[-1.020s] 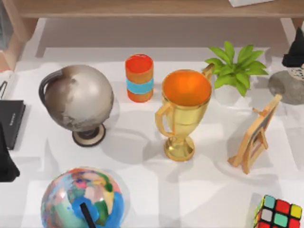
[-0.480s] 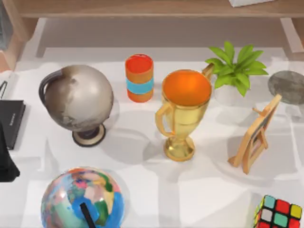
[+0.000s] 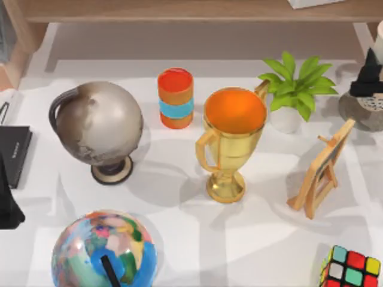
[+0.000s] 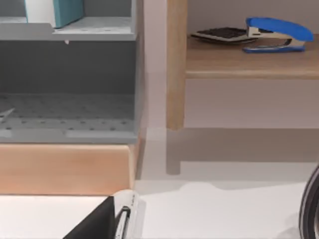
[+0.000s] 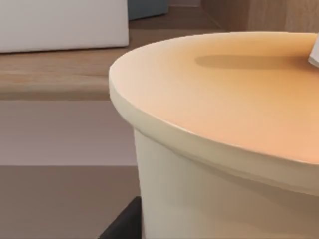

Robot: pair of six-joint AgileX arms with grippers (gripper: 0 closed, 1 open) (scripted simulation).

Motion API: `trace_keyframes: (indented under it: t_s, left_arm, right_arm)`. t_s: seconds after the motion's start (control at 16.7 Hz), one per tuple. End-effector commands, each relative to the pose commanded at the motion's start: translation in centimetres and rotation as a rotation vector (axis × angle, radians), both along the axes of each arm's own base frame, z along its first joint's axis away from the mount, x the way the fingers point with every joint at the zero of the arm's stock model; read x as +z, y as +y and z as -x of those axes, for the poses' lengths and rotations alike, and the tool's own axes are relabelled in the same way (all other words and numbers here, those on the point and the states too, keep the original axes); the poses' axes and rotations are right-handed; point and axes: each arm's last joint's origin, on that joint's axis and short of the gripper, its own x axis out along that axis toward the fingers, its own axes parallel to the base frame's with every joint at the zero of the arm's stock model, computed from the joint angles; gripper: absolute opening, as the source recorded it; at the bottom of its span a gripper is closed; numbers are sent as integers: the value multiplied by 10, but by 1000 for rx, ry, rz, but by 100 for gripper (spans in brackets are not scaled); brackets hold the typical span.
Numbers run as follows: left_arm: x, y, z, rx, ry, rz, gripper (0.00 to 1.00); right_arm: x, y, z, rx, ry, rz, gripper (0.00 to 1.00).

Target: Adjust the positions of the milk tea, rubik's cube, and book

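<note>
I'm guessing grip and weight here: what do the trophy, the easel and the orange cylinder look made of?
Trophy: looks like polished gold metal, with bright glints on cup and foot; its inside is matte orange. Easel: pale, unpainted wood, with a matte tan frame. Orange cylinder: unclear, perhaps a printed can or card tube; matte orange with a blue band.

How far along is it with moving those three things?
Nothing looks finished. In hand: the right gripper is at the table's right edge by the cream-beige milk tea cup. Remaining: the multicoloured rubik's cube sits at the front right, the teal-blue book on a grey shelf. The left arm rests at the left edge.
</note>
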Motion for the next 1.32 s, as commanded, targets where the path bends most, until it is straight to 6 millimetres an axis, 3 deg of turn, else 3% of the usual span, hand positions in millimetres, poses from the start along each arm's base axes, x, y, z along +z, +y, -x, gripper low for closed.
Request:
trace_keyframes:
  t_s: [0.12, 0.9, 1.32]
  left_arm:
    - [0, 0, 0, 0, 0, 0, 100]
    - [0, 0, 0, 0, 0, 0, 100]
    - [0, 0, 0, 0, 0, 0, 100]
  right_arm:
    - [0, 0, 0, 0, 0, 0, 0]
    - [0, 0, 0, 0, 0, 0, 98]
    - [0, 0, 0, 0, 0, 0, 100]
